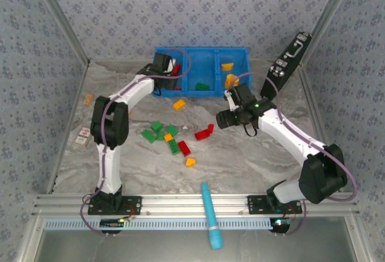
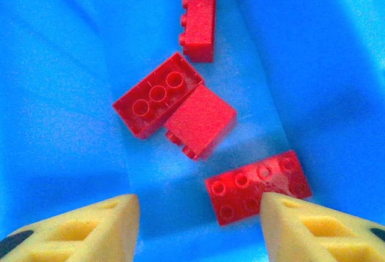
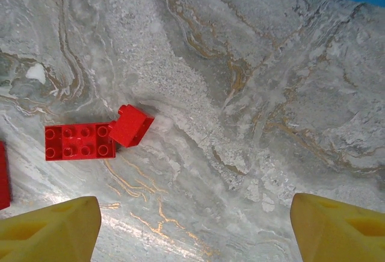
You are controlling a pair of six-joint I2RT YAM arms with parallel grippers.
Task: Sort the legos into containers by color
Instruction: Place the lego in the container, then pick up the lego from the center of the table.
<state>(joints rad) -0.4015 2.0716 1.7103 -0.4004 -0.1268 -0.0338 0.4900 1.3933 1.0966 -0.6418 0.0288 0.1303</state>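
hovering left claw point(image 2: 197, 217) over bin point(image 2: 60, 63), jaws apart

Bright, even, diffuse light, faint soft shadows on the marbled table point(image 1: 240, 159), pale sheen on the blue bin point(image 2: 72, 93) floor, left wrist close-up slightly soft

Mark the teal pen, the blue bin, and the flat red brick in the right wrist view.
teal pen point(image 1: 210, 214): top view, mid-barrel.
blue bin point(image 1: 204, 50): top view, far rim.
flat red brick point(image 3: 80, 141): right wrist view, studded top.

The left arm point(image 1: 133, 91) and right arm point(image 1: 290, 134) are white with black joints. Purple cables point(image 1: 351, 177) loop alongside. The fingers point(image 2: 84, 229) are yellow wedges.
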